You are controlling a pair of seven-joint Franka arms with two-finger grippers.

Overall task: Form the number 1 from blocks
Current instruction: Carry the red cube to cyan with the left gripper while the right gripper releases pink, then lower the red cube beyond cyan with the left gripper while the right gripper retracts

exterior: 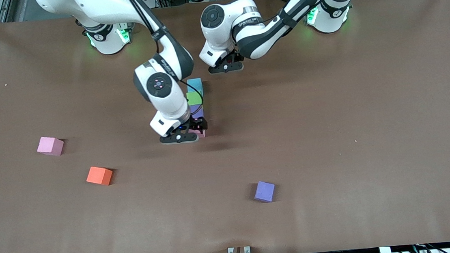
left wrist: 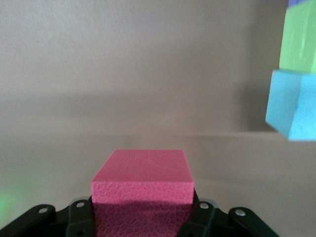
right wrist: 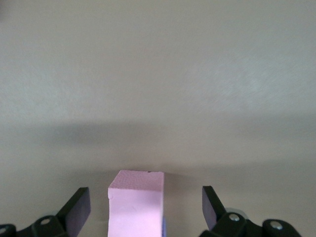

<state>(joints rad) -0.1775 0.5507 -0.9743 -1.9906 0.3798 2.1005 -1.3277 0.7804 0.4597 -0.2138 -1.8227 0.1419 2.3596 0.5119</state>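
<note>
A column of blocks lies mid-table: light blue (exterior: pixel 195 86), green (exterior: pixel 195 98), purple (exterior: pixel 197 111), and a pink one (exterior: pixel 201 134) at the end nearest the camera. My right gripper (exterior: pixel 196 128) is open high above that pink block (right wrist: pixel 137 202), with its fingers (right wrist: pixel 78 207) clear of both sides. My left gripper (exterior: pixel 226 66) is over bare table beside the light blue block (left wrist: pixel 292 106) and the green one (left wrist: pixel 299 39). It is shut on a deep pink block (left wrist: pixel 143 173), which is hidden in the front view.
Three loose blocks lie nearer the camera: a pink one (exterior: pixel 50 146) and an orange one (exterior: pixel 99 176) toward the right arm's end, and a purple one (exterior: pixel 264 191) nearer the middle. The brown table (exterior: pixel 351 131) stretches wide toward the left arm's end.
</note>
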